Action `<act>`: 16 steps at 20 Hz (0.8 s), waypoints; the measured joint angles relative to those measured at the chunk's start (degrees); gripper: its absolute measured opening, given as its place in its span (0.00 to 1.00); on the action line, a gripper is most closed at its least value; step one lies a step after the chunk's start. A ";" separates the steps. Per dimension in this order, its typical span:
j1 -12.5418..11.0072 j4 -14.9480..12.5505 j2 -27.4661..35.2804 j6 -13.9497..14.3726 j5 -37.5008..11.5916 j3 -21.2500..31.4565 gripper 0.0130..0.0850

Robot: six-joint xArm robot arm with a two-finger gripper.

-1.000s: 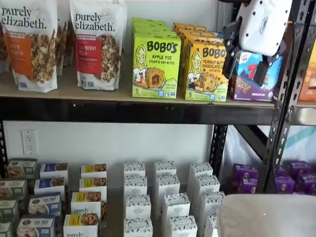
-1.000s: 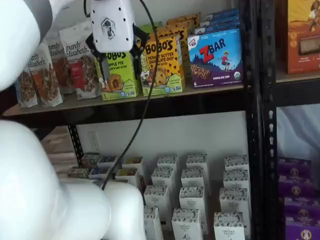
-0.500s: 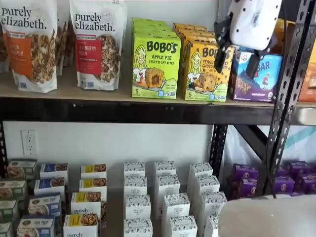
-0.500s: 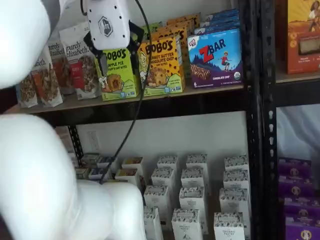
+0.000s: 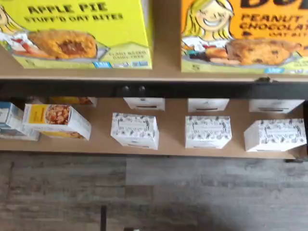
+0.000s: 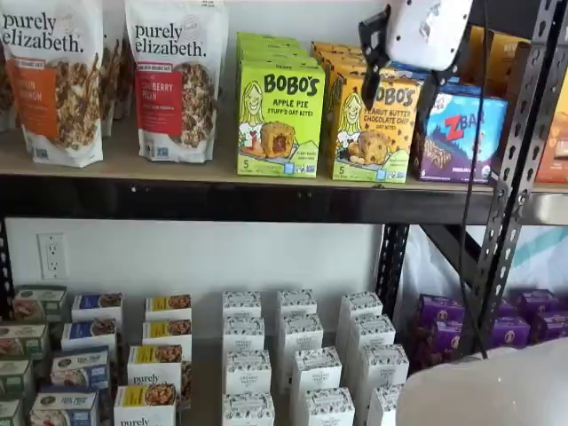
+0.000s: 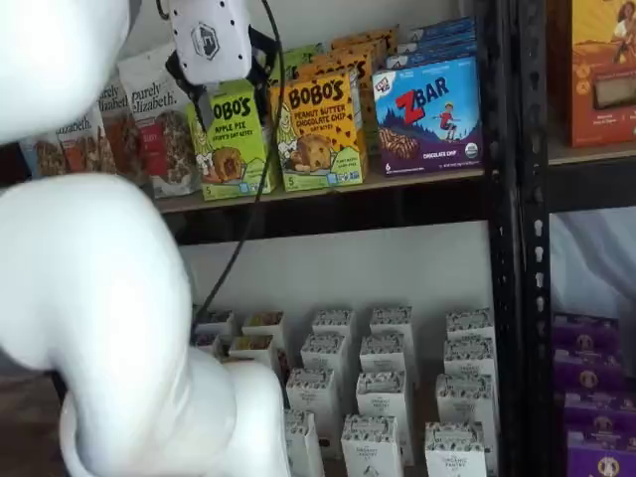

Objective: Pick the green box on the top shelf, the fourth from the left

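Fingers (image 6: 369,55) of our hand (image 6: 401,75) hang spread apart with nothing between them, in front of the orange-yellow box (image 6: 373,127). Beside that box, away from the blue ZBar box (image 6: 461,135), we see the green box (image 6: 280,118) standing upright on the top shelf (image 6: 177,169), untouched.

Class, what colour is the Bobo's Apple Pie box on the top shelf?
Lime green; the green box shows best in a shelf view.
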 joint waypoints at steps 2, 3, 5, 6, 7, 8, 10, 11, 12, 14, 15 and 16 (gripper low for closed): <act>1.81 -0.53 1.81 1.65 -0.94 -1.18 1.00; 2.57 -0.85 2.62 2.35 -1.20 -1.71 1.00; 3.99 -1.62 4.06 3.64 -1.67 -2.59 1.00; 4.60 -1.93 4.76 4.20 -2.00 -2.98 1.00; 5.23 -2.28 5.46 4.78 -2.34 -3.38 1.00; 6.03 -2.75 6.37 5.52 -2.88 -3.87 1.00; 7.85 -4.09 8.33 7.18 -4.31 -4.94 1.00; 8.43 -4.46 9.24 7.73 -5.00 -5.44 1.00; 8.88 -4.74 10.24 8.19 -5.67 -6.06 1.00; 9.30 -5.03 11.67 8.62 -6.49 -6.97 1.00; 9.38 -4.97 12.39 8.71 -7.08 -7.41 1.00; 9.34 -4.75 12.93 8.69 -7.69 -7.71 1.00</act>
